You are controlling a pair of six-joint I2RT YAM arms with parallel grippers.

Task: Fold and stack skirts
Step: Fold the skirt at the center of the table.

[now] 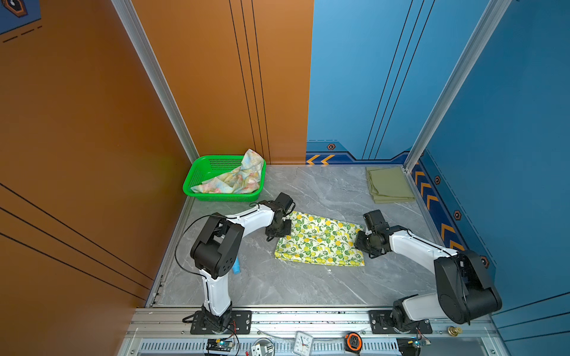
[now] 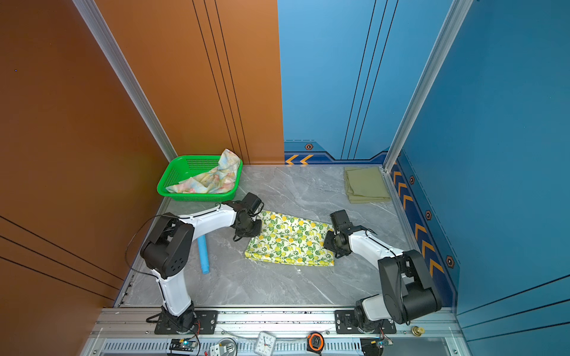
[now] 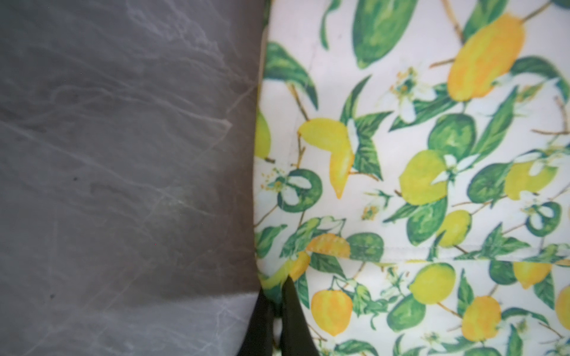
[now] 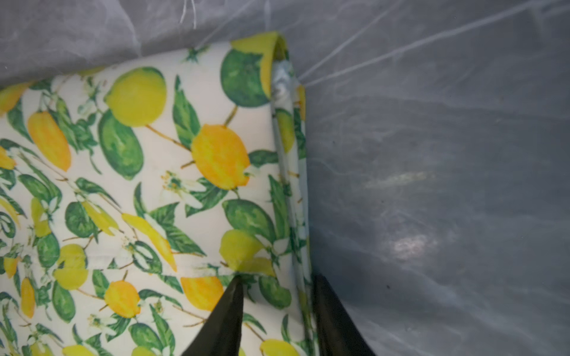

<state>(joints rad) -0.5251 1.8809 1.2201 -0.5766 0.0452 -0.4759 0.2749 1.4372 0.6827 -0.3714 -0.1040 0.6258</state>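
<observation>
Lemon skirt [image 1: 320,239] lies folded mid-tabletop [image 1: 277,286]. Left gripper [image 3: 279,286] is clenched on the skirt's left edge. Right gripper [image 4: 277,280] has its fingers parted astride the right edge. Olive skirt [image 1: 390,185] lies folded at the far right corner. Flowered skirt [image 1: 237,178] sits crumpled in the basket [image 1: 189,182] at the far left corner.

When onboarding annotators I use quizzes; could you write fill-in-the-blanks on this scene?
The pastel floral skirt lies in the green ____.
The folded olive-green skirt rests at the far ____ corner of the table.
The left gripper has its jaws ____ on the lemon-print skirt.
Missing: basket; right; shut.
</observation>
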